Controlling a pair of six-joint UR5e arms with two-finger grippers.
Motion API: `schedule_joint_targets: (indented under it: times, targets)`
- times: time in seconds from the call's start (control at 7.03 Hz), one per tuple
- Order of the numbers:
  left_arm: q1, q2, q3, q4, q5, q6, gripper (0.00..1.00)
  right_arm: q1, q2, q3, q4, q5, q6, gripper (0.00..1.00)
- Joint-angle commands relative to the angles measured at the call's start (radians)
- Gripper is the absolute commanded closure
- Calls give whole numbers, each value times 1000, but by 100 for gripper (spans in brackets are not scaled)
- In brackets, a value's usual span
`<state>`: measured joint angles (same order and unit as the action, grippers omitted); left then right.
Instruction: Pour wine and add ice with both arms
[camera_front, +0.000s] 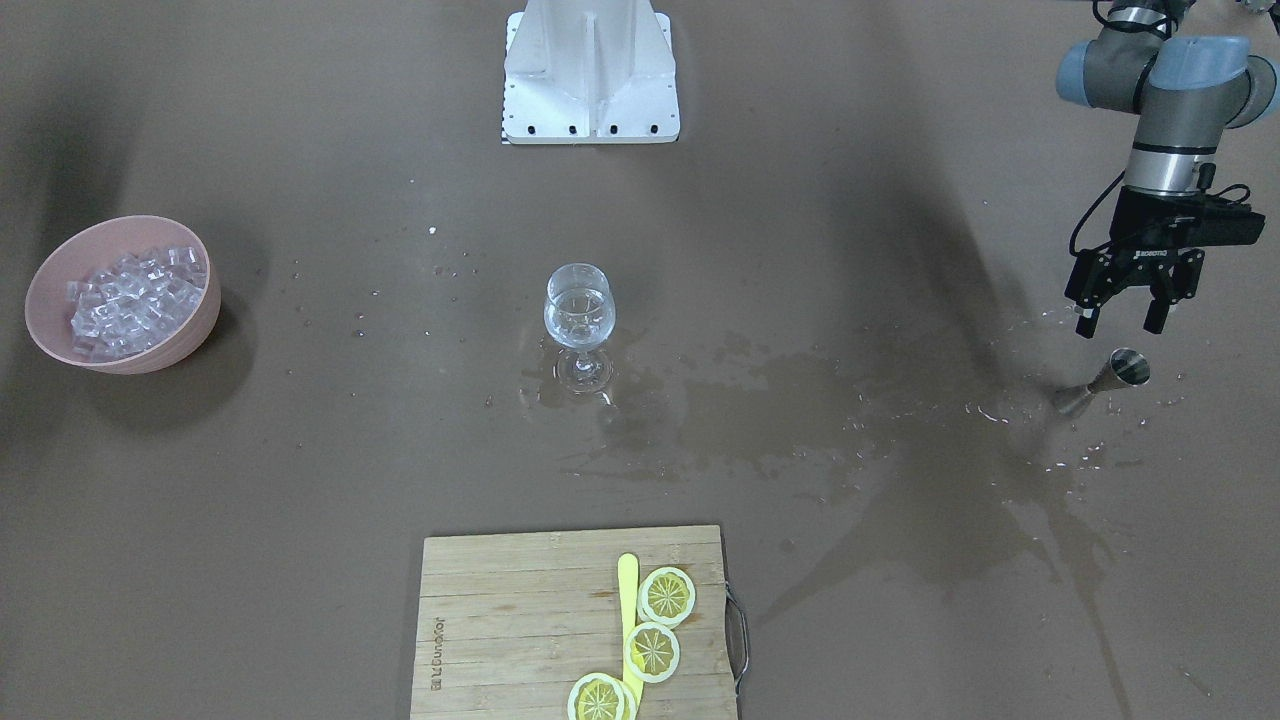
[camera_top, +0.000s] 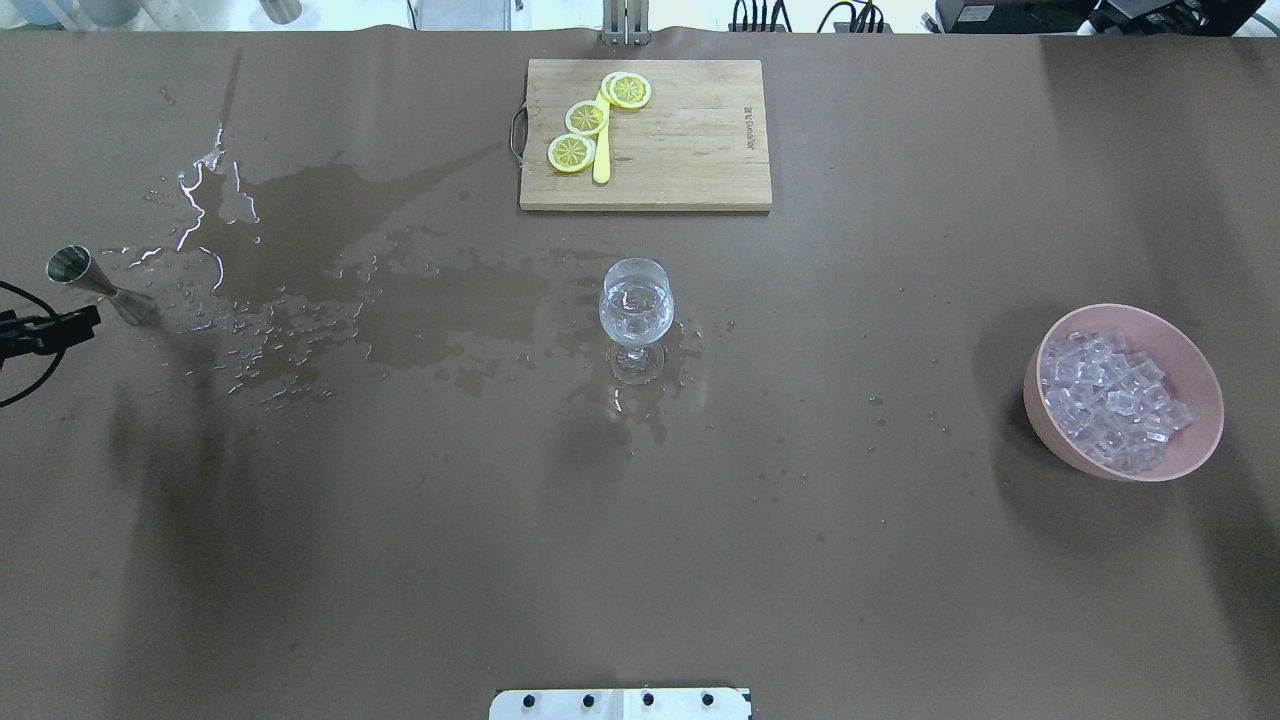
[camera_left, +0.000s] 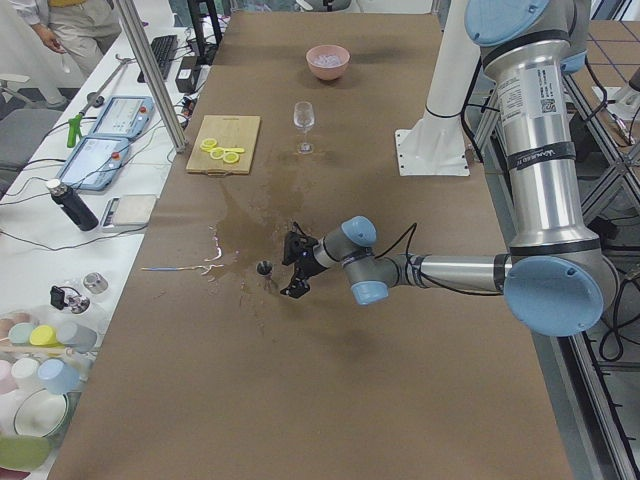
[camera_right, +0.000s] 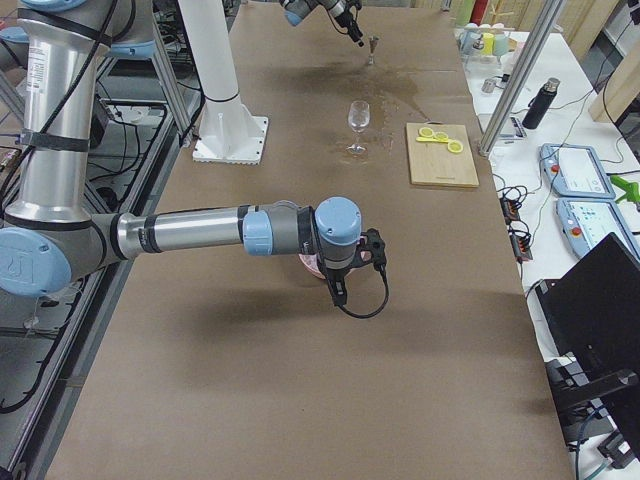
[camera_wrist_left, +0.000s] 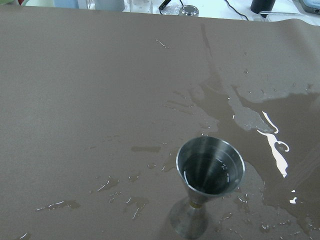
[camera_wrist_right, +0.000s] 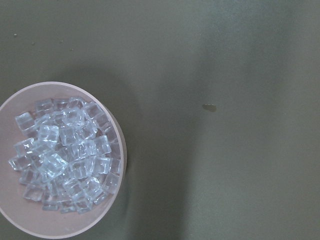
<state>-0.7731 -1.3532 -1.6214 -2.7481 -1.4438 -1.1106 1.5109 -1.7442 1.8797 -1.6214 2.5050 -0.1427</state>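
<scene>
Left gripper (camera_front: 1120, 324) is released, near the jigger (camera_front: 1104, 384); right gripper (camera_right: 337, 287) near the ice (camera_wrist_right: 65, 156), also open

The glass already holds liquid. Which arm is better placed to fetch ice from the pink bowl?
The right arm: it hangs beside the pink bowl of ice, as its wrist view shows. The left end effector is far away, beside the jigger.

left gripper (camera_front: 1121, 320) hangs with fingers (camera_front: 1087, 320) spread; right arm (camera_right: 190, 232) reaches out level.
</scene>
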Motion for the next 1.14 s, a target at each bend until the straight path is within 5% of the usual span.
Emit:
schedule_joint_targets:
  times: [0.0, 1.0]
  targets:
    - [15, -43, 55, -4, 49, 0, 2, -2, 3, -1, 0, 0, 0, 0]
    - [31, -133, 145, -7, 138, 0, 9, -6, 6, -2, 0, 0, 0, 0]
